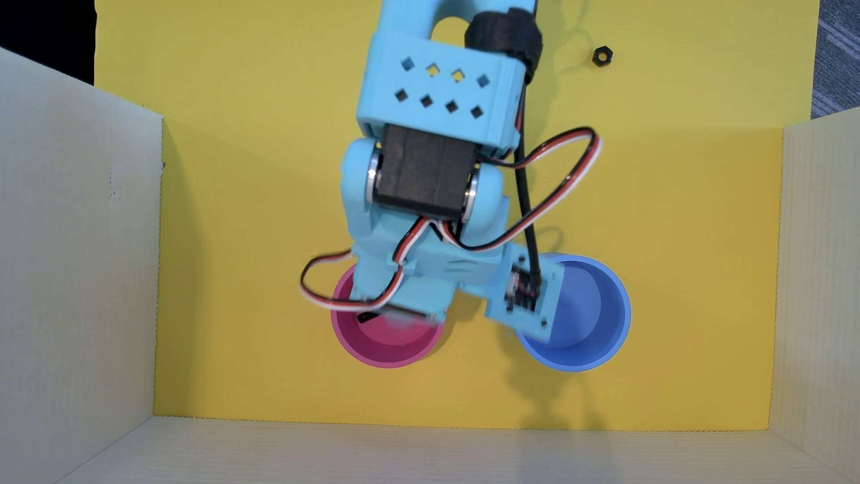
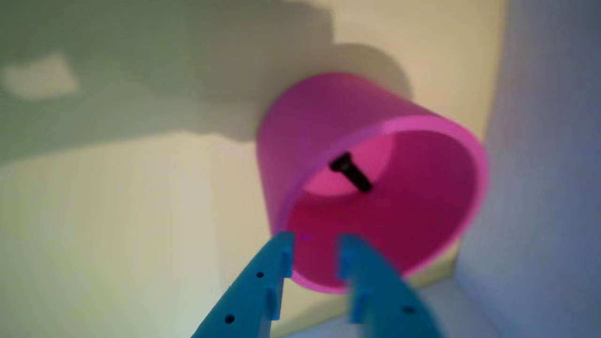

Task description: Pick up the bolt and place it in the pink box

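The pink box (image 2: 328, 117) is a round pink cup standing on the yellow floor. In the wrist view the black bolt (image 2: 351, 172) lies on its flat bottom, free of the gripper. My blue gripper (image 2: 315, 244) hangs just over the cup's near rim with its jaws parted and nothing between them. In the overhead view the pink box (image 1: 395, 349) shows half covered by the arm's wrist; the bolt's end shows and the fingertips are hidden there.
A blue round cup (image 1: 591, 326) stands right of the pink one in the overhead view, partly under the wrist camera mount. A small black hex nut (image 1: 603, 56) lies at the top right. Pale cardboard walls (image 1: 79, 260) close in the yellow floor.
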Motion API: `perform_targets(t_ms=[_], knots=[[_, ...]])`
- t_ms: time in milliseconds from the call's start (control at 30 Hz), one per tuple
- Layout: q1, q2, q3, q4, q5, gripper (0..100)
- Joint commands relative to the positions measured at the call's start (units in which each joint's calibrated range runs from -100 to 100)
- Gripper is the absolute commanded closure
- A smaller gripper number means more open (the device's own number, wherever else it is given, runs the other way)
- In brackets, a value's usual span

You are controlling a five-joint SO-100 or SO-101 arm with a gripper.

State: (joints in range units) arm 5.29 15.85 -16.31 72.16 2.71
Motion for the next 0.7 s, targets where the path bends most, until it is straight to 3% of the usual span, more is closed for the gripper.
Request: perform_targets(t_ms=[0,200,667], knots=[[-0.36,-2.21,2.33,0.98,-0.03,99],[-0.65,-19.80,16.62,-2.19,-0.29,99],[-7.79,-79.06,70.99,-20.81,-0.55,99]])
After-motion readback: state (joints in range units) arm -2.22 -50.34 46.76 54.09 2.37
